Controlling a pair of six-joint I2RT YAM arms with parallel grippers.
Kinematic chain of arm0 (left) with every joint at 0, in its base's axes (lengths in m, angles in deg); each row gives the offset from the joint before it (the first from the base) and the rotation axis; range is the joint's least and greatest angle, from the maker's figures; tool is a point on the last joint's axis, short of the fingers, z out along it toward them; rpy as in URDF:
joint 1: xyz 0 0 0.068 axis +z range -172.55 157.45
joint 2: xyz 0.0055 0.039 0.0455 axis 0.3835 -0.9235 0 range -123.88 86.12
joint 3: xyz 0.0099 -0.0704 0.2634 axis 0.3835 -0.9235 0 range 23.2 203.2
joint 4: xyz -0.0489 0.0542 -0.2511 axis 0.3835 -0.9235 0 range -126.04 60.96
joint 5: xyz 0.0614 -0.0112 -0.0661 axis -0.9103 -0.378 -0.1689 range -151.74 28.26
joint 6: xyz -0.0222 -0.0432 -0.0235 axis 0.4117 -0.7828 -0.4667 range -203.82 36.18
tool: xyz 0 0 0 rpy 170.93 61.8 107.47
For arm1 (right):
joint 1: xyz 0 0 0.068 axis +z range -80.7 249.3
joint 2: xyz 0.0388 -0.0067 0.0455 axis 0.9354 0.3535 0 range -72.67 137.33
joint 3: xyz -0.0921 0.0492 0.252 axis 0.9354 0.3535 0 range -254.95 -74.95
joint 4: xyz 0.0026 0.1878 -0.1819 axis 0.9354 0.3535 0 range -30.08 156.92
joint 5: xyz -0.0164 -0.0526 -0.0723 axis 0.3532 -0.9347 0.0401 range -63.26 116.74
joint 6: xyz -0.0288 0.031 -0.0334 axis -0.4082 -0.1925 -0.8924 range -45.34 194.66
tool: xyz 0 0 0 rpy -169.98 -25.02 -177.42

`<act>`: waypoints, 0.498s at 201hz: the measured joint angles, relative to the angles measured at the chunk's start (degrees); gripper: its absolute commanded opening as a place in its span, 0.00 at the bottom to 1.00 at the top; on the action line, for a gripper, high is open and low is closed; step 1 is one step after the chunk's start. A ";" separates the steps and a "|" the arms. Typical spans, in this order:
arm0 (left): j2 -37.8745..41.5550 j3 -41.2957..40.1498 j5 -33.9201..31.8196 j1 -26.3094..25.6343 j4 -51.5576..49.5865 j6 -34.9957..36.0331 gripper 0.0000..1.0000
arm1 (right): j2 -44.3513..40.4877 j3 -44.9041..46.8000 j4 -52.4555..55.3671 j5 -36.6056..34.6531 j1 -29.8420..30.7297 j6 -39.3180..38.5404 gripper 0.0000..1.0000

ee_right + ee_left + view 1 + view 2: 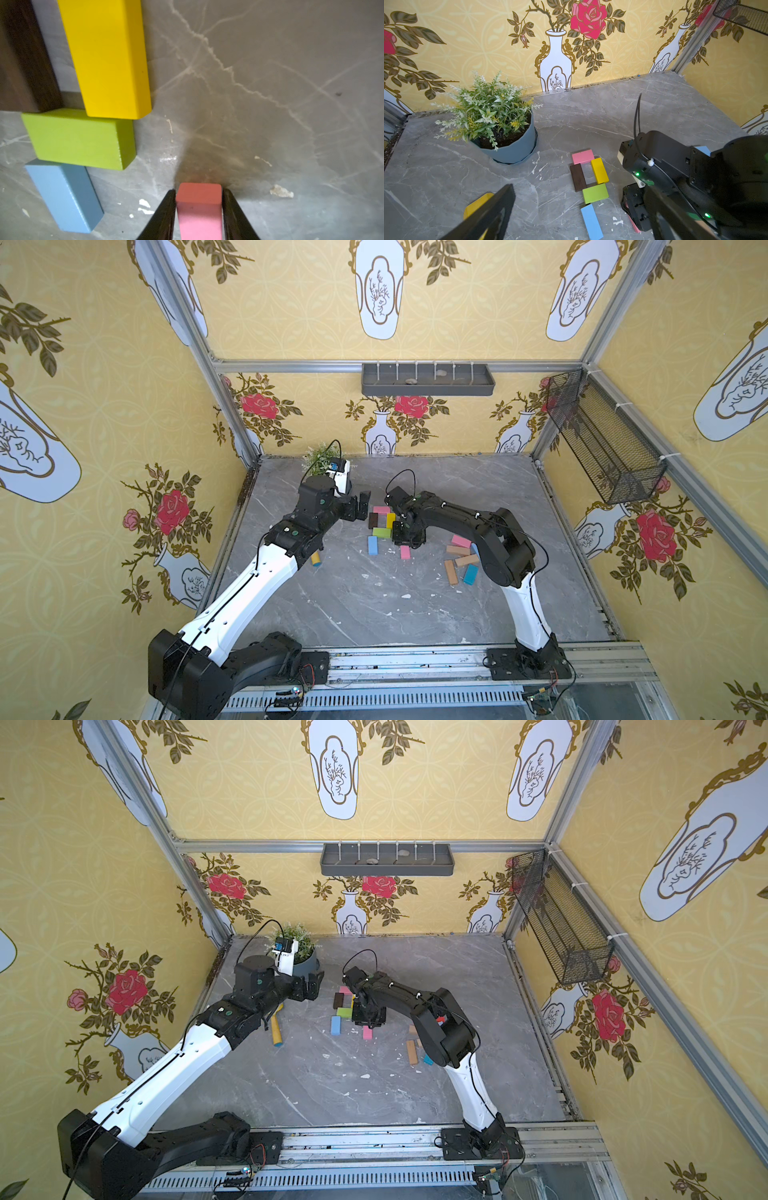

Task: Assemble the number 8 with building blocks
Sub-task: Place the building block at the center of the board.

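Note:
Four building blocks form a closed loop on the grey table: pink (381,510), dark brown (372,520), yellow (390,519) and green (381,532). A blue block (372,545) lies just below the green one. My right gripper (199,190) points down beside the green block. Its fingers flank a second pink block (405,552) that lies flat on the table, with only a hairline gap on each side. My left gripper (360,506) hovers open left of the loop, holding nothing.
Loose blocks lie by the right arm: pink (461,541), tan wood (458,550) and teal (471,574). A potted plant (322,458) stands at the back left. A yellow cylinder with a blue end (276,1031) lies under the left arm.

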 measured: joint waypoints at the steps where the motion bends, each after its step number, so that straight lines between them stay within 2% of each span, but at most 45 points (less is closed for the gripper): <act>1: 0.02 -0.02 0.00 0.00 0.00 0.00 1.00 | 0.02 -0.02 0.00 0.02 -0.02 0.00 0.48; 48: -0.57 0.98 0.90 0.07 -0.79 -0.42 1.00 | -0.48 -0.02 -0.92 0.87 0.00 -0.28 0.65; 74: -2.10 3.85 2.34 -0.33 -3.87 -2.29 1.00 | -4.92 2.23 -1.46 -0.39 -0.13 -1.49 0.83; 100: -3.23 5.42 0.85 -5.42 -7.13 -4.48 1.00 | -12.44 7.58 -3.41 -3.41 -0.66 -2.89 0.95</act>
